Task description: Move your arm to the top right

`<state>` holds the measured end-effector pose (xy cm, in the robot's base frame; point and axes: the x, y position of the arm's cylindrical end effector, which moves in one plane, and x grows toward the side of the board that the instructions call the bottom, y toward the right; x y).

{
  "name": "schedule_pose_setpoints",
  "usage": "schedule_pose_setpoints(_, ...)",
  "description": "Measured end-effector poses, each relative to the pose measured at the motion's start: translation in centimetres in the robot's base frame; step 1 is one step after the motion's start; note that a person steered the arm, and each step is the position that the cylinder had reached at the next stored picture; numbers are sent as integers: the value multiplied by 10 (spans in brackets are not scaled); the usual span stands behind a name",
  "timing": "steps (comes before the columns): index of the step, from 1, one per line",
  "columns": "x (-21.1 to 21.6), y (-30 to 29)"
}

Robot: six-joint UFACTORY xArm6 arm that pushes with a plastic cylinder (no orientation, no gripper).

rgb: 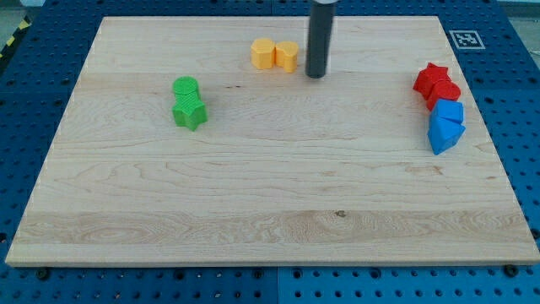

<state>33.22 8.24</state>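
Wooden board [253,194]; my tip [315,76] beside smooth yellow blocks [275,55].

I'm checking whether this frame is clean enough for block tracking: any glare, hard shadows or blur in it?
Camera view: even, soft light on the wooden board, no glare patches; only faint short shadows under the green blocks, yellow blocks, red blocks and blue blocks; block edges look sharp; the rod is cut off by the view's top, and my tip sits just to the right of the yellow blocks.
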Motion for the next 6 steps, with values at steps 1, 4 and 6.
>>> schedule_pose_setpoints(1,-10,18)
schedule_pose_setpoints(4,-53,120)
schedule_pose_setpoints(6,-54,136)
